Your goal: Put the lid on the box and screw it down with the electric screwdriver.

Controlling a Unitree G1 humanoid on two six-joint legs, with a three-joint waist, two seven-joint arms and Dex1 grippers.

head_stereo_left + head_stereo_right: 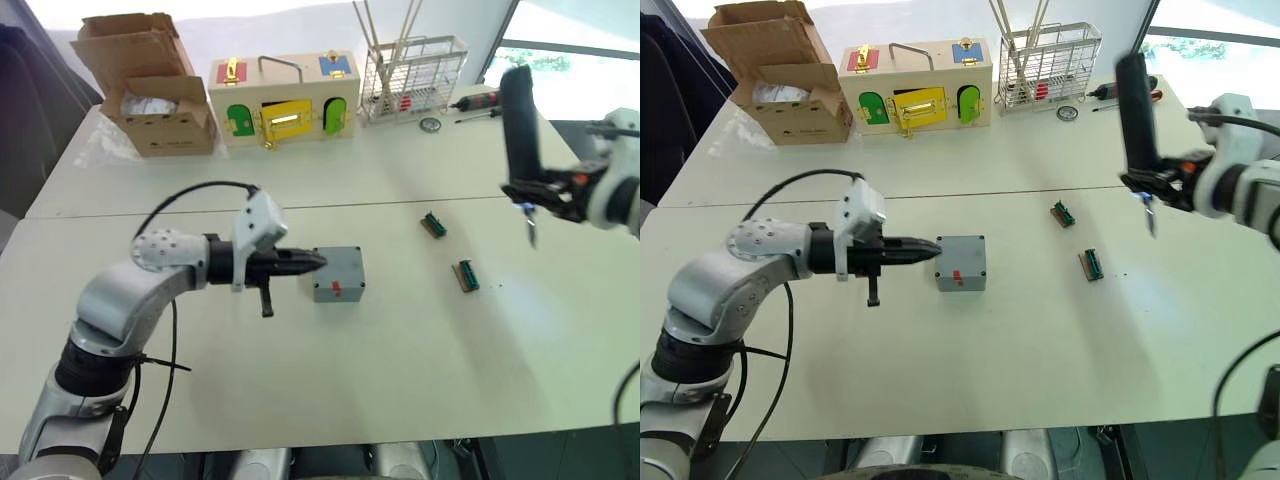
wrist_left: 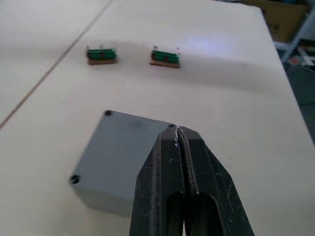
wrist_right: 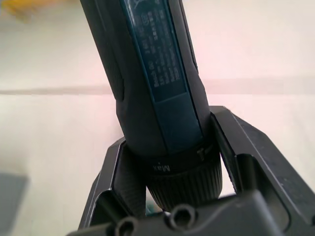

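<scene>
Left gripper (image 1: 318,262) pinched closed, tips in the air above the lid (image 2: 120,150) atop the grey box (image 1: 339,274); right gripper (image 1: 537,190) clamps the electric screwdriver (image 1: 519,125) upright, bit down.

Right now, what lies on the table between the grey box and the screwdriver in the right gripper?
Two small green connector pieces lie between the box and the electric screwdriver, seen in both eye views.

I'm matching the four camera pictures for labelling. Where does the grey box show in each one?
Left eye view: the grey box sits mid-table, at the left pincer's tip.
Right eye view: centre, red mark facing the camera.
Left wrist view: lidded top just past the shut fingers.
Right wrist view: cannot tell.
Shared landmark: two green connectors beyond it.
</scene>
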